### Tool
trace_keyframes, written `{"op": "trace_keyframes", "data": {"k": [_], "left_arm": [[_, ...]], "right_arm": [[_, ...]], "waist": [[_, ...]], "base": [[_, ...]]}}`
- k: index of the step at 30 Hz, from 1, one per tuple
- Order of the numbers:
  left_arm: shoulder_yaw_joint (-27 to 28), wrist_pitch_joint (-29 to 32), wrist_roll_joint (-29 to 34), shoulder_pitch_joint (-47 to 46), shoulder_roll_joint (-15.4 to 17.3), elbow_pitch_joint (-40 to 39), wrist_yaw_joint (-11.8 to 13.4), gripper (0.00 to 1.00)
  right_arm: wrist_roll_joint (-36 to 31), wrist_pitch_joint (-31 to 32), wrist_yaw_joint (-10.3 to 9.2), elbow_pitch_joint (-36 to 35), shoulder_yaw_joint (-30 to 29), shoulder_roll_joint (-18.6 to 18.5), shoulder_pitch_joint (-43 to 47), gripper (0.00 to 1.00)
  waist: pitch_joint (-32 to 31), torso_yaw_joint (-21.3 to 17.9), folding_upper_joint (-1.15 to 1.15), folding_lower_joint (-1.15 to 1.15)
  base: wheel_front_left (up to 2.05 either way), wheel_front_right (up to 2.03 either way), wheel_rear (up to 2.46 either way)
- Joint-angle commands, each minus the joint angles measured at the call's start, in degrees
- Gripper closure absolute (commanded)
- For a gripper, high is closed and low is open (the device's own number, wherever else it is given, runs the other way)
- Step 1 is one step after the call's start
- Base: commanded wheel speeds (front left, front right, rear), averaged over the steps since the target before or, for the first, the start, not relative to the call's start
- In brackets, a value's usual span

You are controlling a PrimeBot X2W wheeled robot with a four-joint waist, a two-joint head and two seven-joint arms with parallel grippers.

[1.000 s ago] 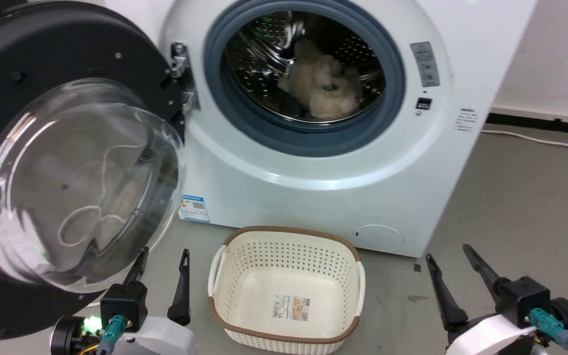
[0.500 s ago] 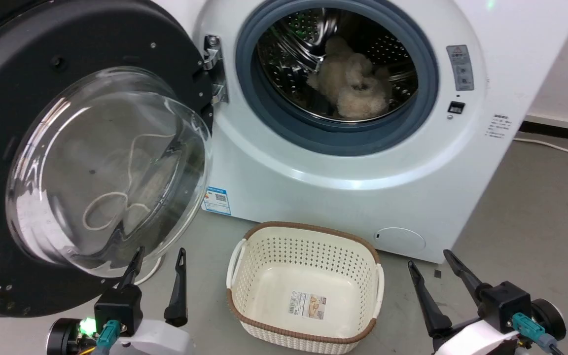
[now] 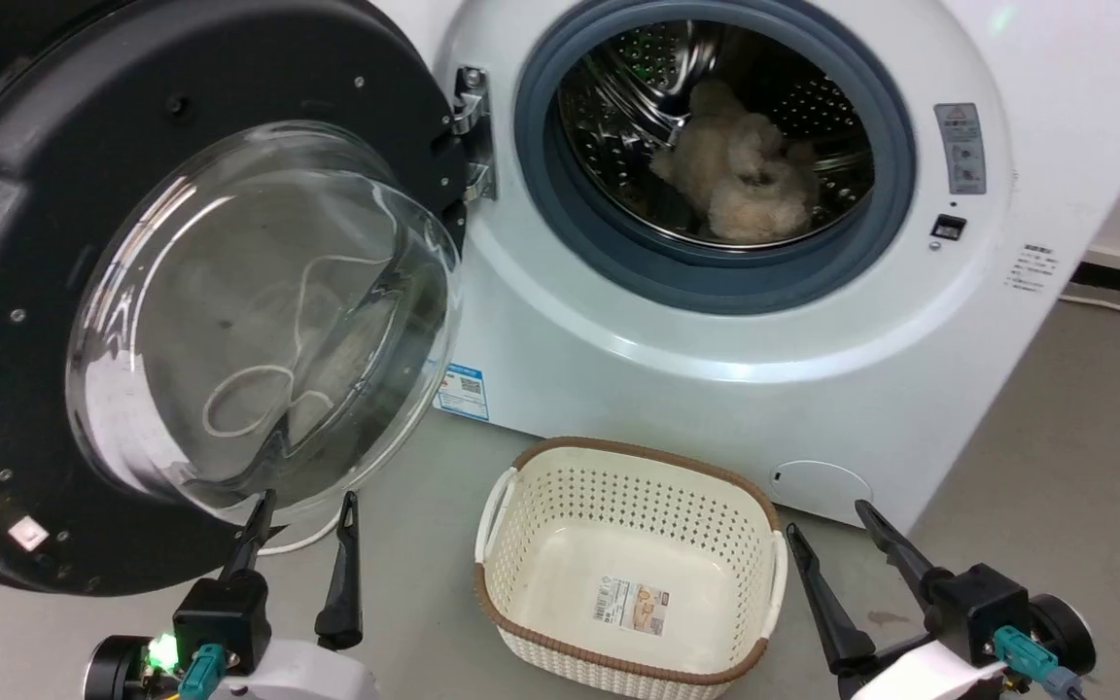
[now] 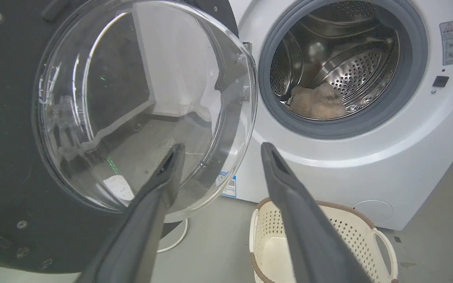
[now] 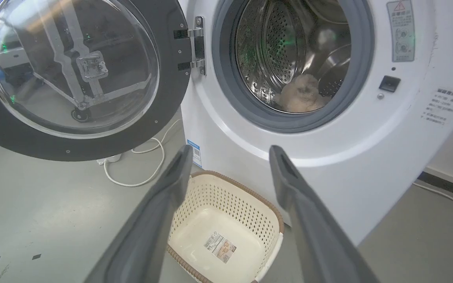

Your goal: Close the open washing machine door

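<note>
washing machine door (image 3: 25, 194) swung fully open, hinged on the washing machine's (image 3: 716, 389) left side; left hand (image 3: 305, 498) spread wide, empty, just below the glass bowl (image 3: 259, 321), likely staged to push it shut; right hand (image 3: 827, 518) wide, empty, beside the laundry basket (image 3: 638, 447), probably parked clear of the swing

Washing machine door (image 5: 171, 98) open, left of drum (image 5: 285, 51); right pincer (image 5: 230, 152) spread, empty, framing cream basket (image 5: 226, 196).

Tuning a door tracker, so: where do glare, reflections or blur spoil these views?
Head view: white streaks glare across the washing machine door glass. Left wrist view: the glass bends the wall and floor seen in it; that arm's own fingers look soft, near the lens. Right wrist view: green glints speckle the steel drum.
</note>
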Motion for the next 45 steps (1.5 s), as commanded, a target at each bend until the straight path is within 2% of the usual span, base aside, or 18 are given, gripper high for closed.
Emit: {"op": "trace_keyframes", "data": {"k": [1, 36, 37, 38, 45], "left_arm": [[0.1, -0.5, -0.1, 0.5, 0.1, -0.2, 0.0, 0.0], [0.8, -5.0, -0.6, 1.4, 0.1, -0.7, -0.9, 0.0], [0.7, -5.1, -1.0, 1.5, 0.1, -0.3, -1.4, 0.62], [0.6, -5.2, -1.4, 1.5, 0.1, 0.1, -1.7, 1.0], [4.0, -6.0, -4.2, -0.8, 0.4, -2.8, -2.6, 1.0]], "right_arm": [[0.4, -0.5, 0.02, 0.3, 0.3, -0.3, -0.6, 0.0], [2.3, -5.0, 0.04, 4.7, 4.4, -0.5, -0.8, 0.0], [2.3, -5.1, 0.04, 4.8, 4.5, -0.5, -0.7, 0.0], [2.3, -5.2, 0.04, 4.9, 4.5, -0.5, -0.6, 0.0], [2.1, -6.0, 0.04, 5.1, 4.0, -0.5, 0.0, 0.0]], "waist": [[0.0, 0.3, 0.0, 0.0], [0.3, 9.4, 0.0, 0.0], [0.3, 9.7, 0.0, 0.0], [0.3, 9.9, 0.0, 0.0], [0.6, 11.4, 0.0, 0.0]], "base": [[0.0, 0.0, 0.0], [0.0, 0.0, 0.0], [0.0, 0.0, 0.0], [0.0, 0.0, 0.0], [0.0, 0.0, 0.0]]}}
